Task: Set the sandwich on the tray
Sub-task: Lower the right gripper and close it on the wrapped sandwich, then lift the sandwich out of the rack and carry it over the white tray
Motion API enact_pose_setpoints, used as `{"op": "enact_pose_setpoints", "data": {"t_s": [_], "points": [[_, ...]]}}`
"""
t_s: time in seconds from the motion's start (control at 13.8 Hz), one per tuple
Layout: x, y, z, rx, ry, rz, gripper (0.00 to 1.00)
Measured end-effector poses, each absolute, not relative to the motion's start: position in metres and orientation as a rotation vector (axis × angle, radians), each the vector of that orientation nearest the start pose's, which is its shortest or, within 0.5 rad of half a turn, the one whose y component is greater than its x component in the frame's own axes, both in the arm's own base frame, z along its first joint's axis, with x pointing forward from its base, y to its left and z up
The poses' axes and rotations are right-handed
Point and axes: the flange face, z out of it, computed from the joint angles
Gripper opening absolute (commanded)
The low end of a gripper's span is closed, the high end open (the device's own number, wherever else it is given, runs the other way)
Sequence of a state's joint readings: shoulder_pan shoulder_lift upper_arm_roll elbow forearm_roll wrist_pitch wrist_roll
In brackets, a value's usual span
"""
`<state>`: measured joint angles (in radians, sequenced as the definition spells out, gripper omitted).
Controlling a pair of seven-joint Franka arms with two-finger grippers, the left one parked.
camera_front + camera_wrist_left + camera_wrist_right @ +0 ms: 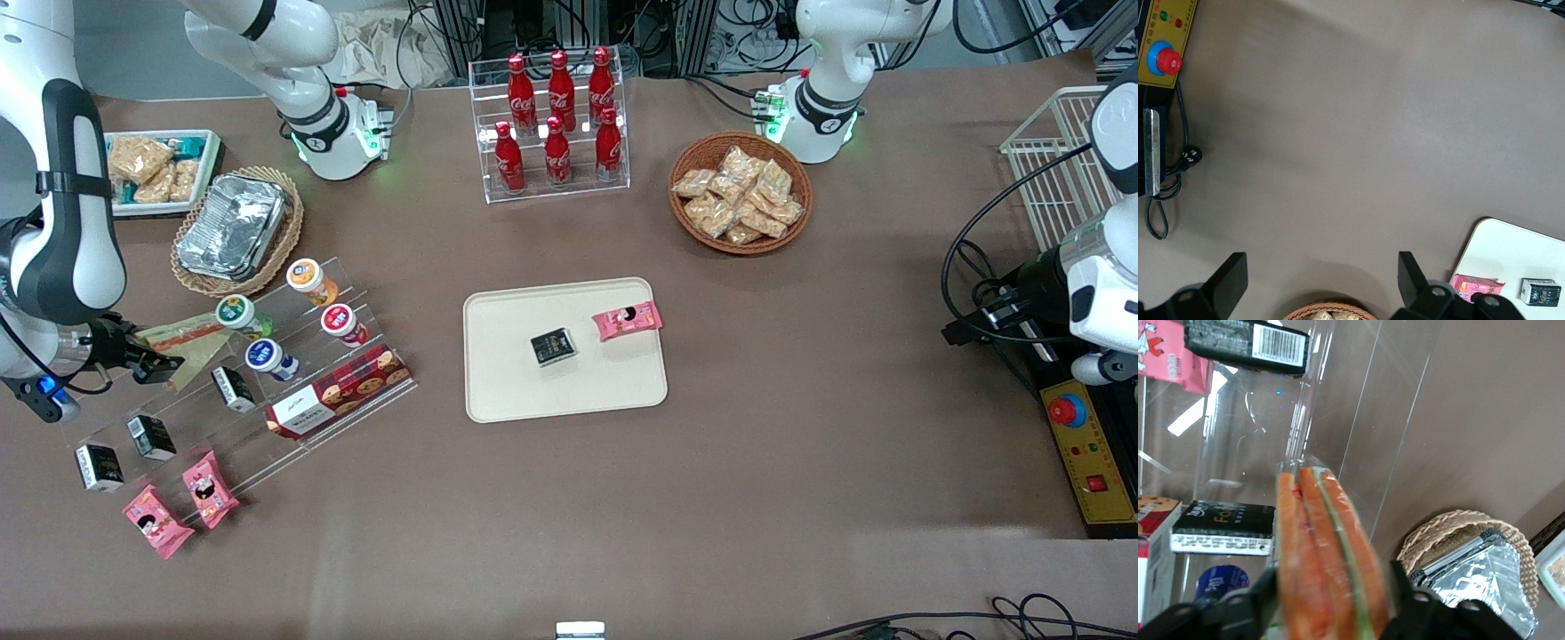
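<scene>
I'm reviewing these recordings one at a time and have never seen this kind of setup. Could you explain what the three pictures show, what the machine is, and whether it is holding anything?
These are two white robot arms at a brown table; only one is working. The wide picture comes from a camera facing the robots. The other two come from cameras on each arm's wrist, looking past the gripper.

At the working arm's end, its gripper is closing on the sandwich, a wrapped wedge with orange and green filling, seen close up between the fingers in that arm's wrist view. It is over a clear stepped shelf of snacks and small cups.

The cream tray, mid-table, already carries a black packet and a pink packet. Farther from the front camera stand red bottles and a basket of snack bags.
</scene>
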<state>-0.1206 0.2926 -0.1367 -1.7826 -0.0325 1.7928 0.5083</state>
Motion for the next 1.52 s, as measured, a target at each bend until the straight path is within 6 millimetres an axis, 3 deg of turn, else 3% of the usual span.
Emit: {"op": "enact_pose_setpoints", "data": {"t_s": [0.07,0.36,0.58,0.8,1.01,1.16,1.52], "points": [[0.581,-0.155,0.373,-2.995,1.164,0.437,0.0],[0.579,-0.16,0.373,-3.01,1.102,0.438,0.0],[0.581,-0.167,0.381,-3.045,0.955,0.418,0.0],[0.584,-0.182,0.422,-3.05,0.905,0.408,0.0],[0.584,-0.168,0.48,-3.049,0.869,0.464,0.0],[0.589,-0.133,0.512,-3.068,0.836,0.454,0.0],[0.599,0.016,0.545,-3.029,1.004,0.386,0.0]]}}
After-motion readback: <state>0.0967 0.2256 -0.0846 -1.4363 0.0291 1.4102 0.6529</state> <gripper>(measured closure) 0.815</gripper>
